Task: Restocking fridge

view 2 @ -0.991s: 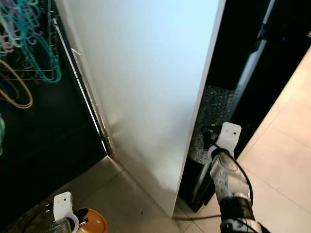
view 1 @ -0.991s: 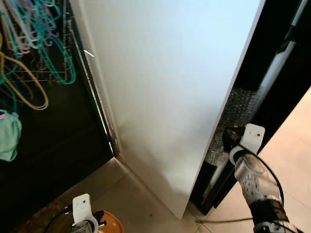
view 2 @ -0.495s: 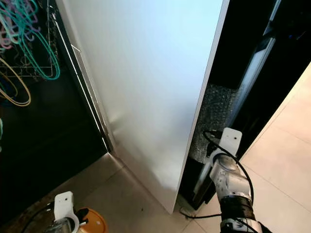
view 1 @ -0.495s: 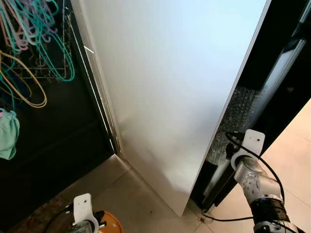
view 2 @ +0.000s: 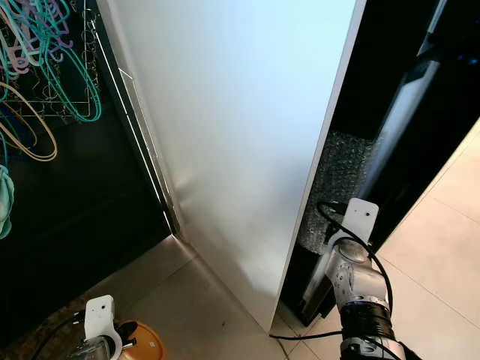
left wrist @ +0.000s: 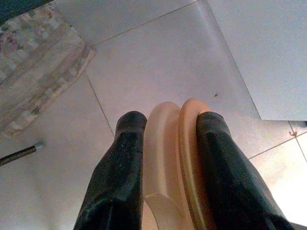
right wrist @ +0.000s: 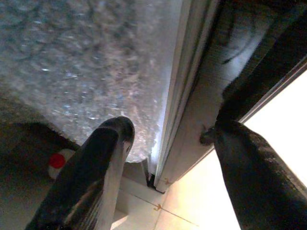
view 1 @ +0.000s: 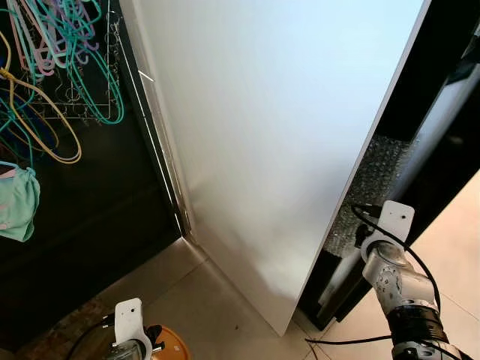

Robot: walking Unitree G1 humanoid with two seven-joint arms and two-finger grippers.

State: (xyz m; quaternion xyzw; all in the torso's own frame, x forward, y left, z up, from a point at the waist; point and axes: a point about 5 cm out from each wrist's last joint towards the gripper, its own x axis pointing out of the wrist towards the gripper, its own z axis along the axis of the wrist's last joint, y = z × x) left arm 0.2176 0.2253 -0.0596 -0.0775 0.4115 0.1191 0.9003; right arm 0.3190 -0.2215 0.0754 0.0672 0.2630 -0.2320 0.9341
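The camera has drifted a bit, but the right gripper (right wrist: 168,158) is still sitting wide open and empty at the dark fridge door edge, while the left gripper (left wrist: 165,143) is clamping the peach-orange plastic lid (left wrist: 175,163) low beside the tall white panel, so restocking is barely starting.

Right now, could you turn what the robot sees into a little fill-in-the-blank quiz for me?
1. The left tool is shut on a ____-coloured plate.
2. The right tool has its fingers ____, near the bubble wrap.
3. Above the green cloth, coloured ____ hang on a wire rack.
4. The big panel is ____ in colour.

Missing words: orange; open; hangers; white
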